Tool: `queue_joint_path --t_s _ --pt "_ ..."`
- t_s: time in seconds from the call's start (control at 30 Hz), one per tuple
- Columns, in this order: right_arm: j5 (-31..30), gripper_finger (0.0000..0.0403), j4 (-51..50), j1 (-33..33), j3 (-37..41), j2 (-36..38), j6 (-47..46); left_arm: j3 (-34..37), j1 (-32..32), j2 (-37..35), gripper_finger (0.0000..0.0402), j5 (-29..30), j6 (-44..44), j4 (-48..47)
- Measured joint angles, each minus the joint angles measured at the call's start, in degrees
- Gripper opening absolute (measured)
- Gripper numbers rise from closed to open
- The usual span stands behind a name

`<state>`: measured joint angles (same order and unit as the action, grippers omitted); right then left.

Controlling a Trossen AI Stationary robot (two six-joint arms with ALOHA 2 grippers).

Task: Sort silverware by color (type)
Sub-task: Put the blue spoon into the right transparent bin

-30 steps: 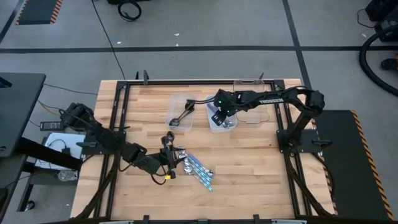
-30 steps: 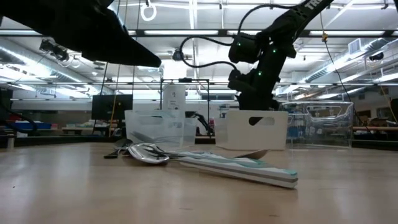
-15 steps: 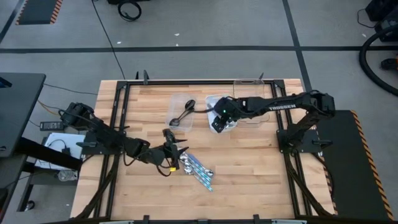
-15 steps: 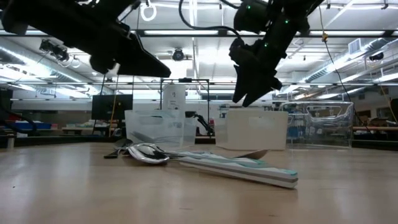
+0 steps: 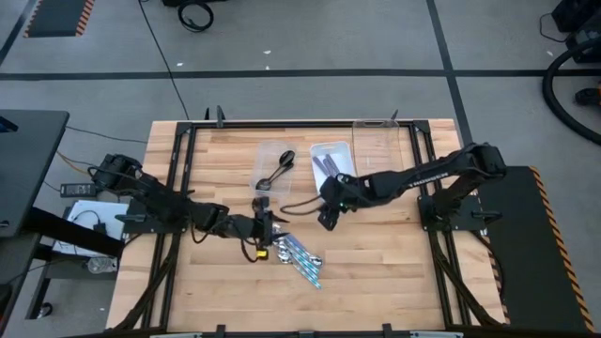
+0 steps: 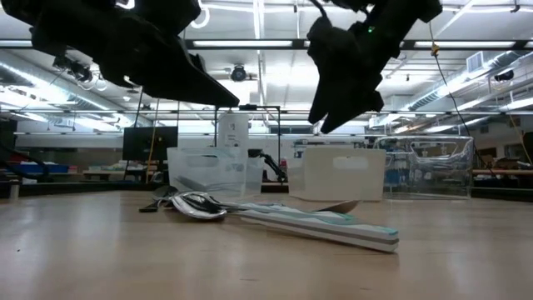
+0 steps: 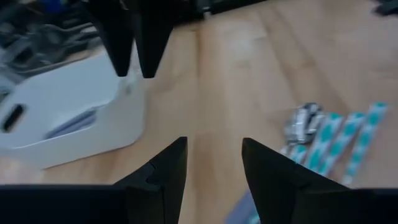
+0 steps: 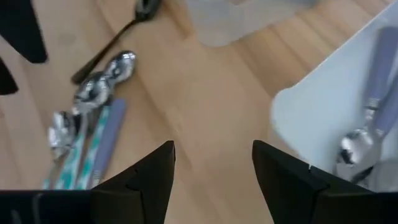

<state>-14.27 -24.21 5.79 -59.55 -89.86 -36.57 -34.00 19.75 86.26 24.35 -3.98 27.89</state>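
Observation:
A loose pile of silverware [image 5: 296, 253] lies flat on the table: shiny spoons and teal-patterned handles [image 7: 336, 130], also in the right wrist view [image 8: 87, 124] and the low view [image 6: 283, 212]. Two dark spoons lie in the clear tray [image 5: 268, 150]. Purple-handled spoons [image 8: 373, 68] lie in the white tray [image 5: 340, 148]. My left gripper [image 5: 266, 228] hovers open just left of the pile [image 7: 214, 165]. My right gripper [image 5: 329, 211] hangs open above bare wood between the white tray and the pile [image 8: 214, 168].
A second clear tray [image 5: 376, 136] stands at the far right of the table. In the low view the trays line up behind the pile: clear [image 6: 208, 171], white [image 6: 341, 171], clear [image 6: 425, 167]. Bare wood stretches along the near side [image 5: 376, 282].
My right gripper has lifted out of the white tray and moved toward the near edge and left, toward the pile. My left gripper has moved only a little. The spoons and trays have stayed where they were.

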Motion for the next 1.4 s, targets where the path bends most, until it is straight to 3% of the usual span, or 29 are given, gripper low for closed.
queue_joint_path --t_s 0.17,0.37,0.6,0.87,1.1,1.27,1.4 --pt "-2.4 0.0224 1.1 3.7 -0.1 0.0 -1.4 0.0 0.9 0.0 0.0162 -5.2 1.0 0.8" --pt "-2.7 0.0222 2.0 6.8 -0.3 -0.7 -2.8 0.0 2.5 0.0 0.0162 -5.5 4.7 1.0" --pt "-2.4 0.0213 1.0 10.4 -6.3 -8.3 -2.9 0.0 5.2 0.0 0.0162 -5.5 9.6 0.9" --pt "-2.6 0.0213 -3.8 14.2 -17.1 -16.7 -3.9 0.0 8.4 0.0 0.0162 0.4 10.4 -2.5" --pt "-4.1 0.0213 -8.4 18.0 -24.9 -22.7 -4.1 0.0 11.1 -0.1 0.0161 1.3 6.3 -4.4" --pt "-4.3 0.0213 -9.0 20.0 -27.2 -24.6 -5.2 2.8 11.0 -0.2 0.0148 1.6 6.0 -4.5" --pt "-6.3 0.0213 -8.2 21.5 -27.1 -24.5 -7.8 7.0 10.7 -0.2 0.0142 1.7 7.0 0.7"
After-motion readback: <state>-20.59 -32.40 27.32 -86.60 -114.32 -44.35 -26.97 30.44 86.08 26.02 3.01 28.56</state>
